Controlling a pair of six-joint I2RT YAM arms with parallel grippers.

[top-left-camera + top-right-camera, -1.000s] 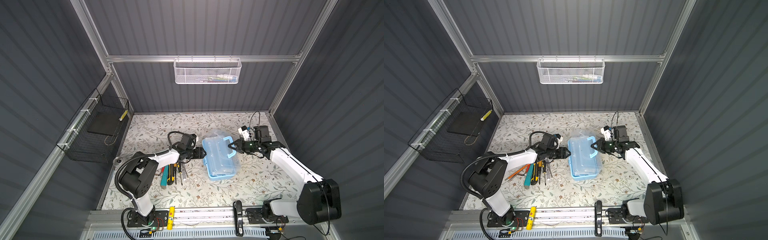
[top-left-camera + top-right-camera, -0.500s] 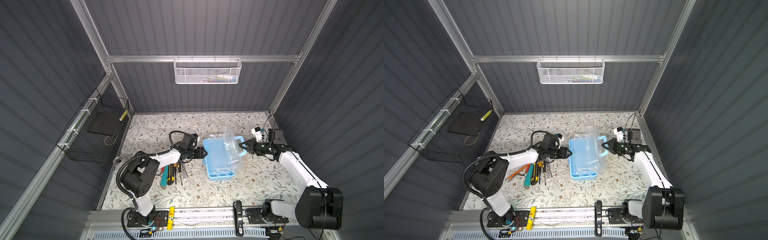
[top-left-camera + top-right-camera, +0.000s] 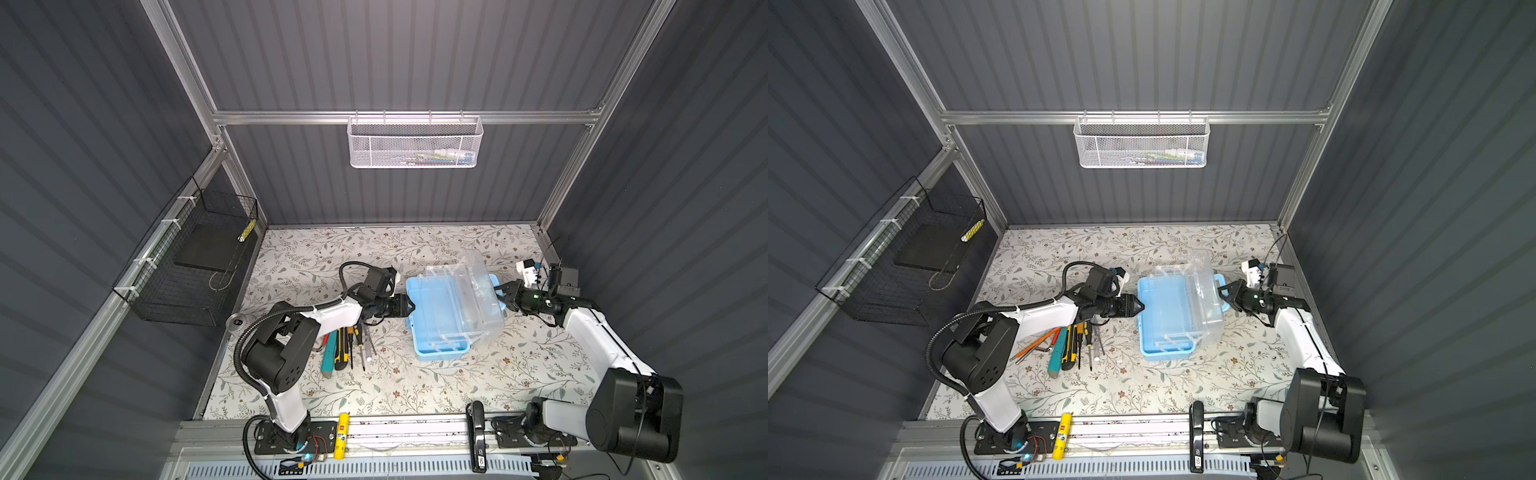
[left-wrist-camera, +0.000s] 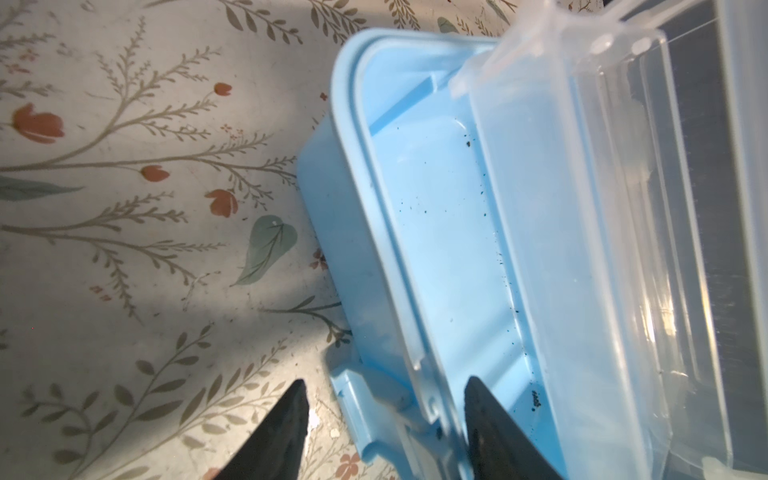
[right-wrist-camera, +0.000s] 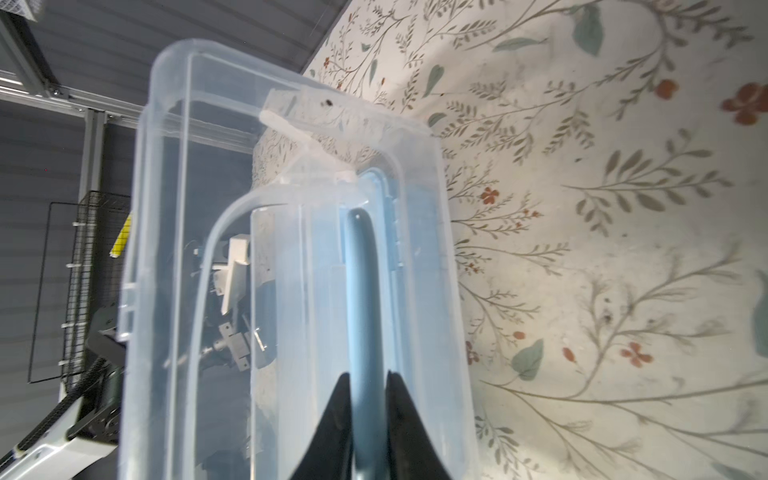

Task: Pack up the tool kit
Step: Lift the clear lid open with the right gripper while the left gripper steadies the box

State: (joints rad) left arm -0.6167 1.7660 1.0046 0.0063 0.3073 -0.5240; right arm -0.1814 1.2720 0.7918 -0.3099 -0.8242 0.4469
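Box (image 3: 440,349) sits mid worktop (image 3: 374,386), a bit nearer the right edge. Its clear lid (image 3: 478,299) is open and leans toward the right edge. Count: 1 box, 1 lid, 1 handle (image 5: 361,291).

Left wrist view only: the base floor is bare apart from dark specks. A latch tab (image 4: 353,399) lies between the fingers of the left claw (image 4: 386,380). That claw is released, fingers wide apart. One finger is over the worktop, clear of the tab. The other is at the box rim; I cannot tell if it touches.

Right wrist view only: the right claw (image 5: 368,374) is clenched narrow on the handle, which runs between its fingers against the lid.

Both top views show 2 claws at the box, left at its left side, right at the handle side.

Loose tools lie on the worktop between the box and the left edge:
- 2 orange rods (image 3: 1036,345), clear in a top view; in a top view the left arm (image 3: 332,316) covers nearly all of them
- 1 teal tool (image 3: 1057,351)
- 1 knife (image 3: 1069,345)
- slim screwdrivers (image 3: 1090,345), about 3, count unsure

There are 2 baskets off the worktop: a white basket (image 3: 413,143) on the back wall and a black basket (image 3: 187,266) on the left wall.
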